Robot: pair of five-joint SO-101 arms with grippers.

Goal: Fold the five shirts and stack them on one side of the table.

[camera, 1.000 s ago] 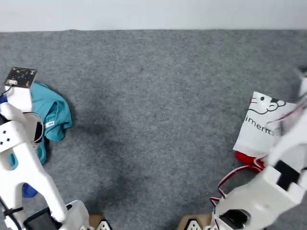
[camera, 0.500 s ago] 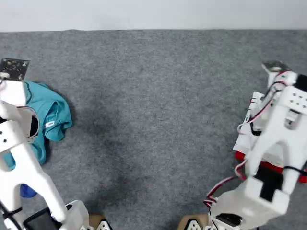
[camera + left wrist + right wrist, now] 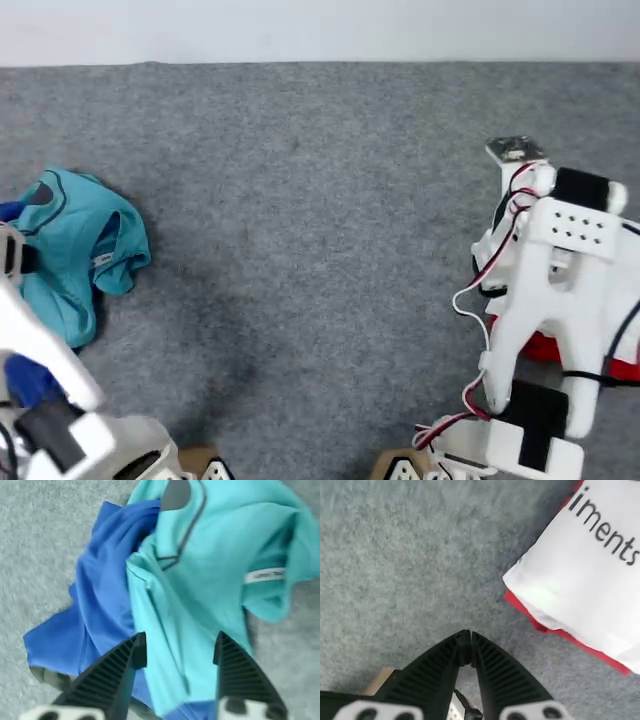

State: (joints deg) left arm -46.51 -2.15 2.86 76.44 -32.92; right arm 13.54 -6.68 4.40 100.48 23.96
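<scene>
Pulling back toward the lower left corner of the high view, the left arm point(image 3: 45, 360) now leaves the teal shirt point(image 3: 80, 240) uncovered at the left edge of the frame. A second ago its wrist lay across that cloth. The right arm point(image 3: 560, 290) has swung in from the right edge and now stands over the folded pile there.

The left gripper point(image 3: 179, 646) hangs above the heap with its jaws apart, holding nothing. The right gripper point(image 3: 470, 636) has its jaws pressed together, empty, over bare bench point(image 3: 300, 200) just beside the pile. I judge that the right side's stack is set down and the loose heap on the left is next to be picked from.

The teal shirt is thin, soft knit, bunched into rounded folds, with a dark-trimmed collar and a small white label. A blue shirt point(image 3: 100, 605) of similar limp cloth lies crumpled partly under it, touching it along one side.

The white shirt point(image 3: 585, 575) is folded flat with crisp, straight edges and dark lettering. It rests on a red shirt point(image 3: 547, 626) whose edge peeps out beneath it. The bench surface is grey felt, matte and fuzzy, likely to grip cloth rather than let it slide.
</scene>
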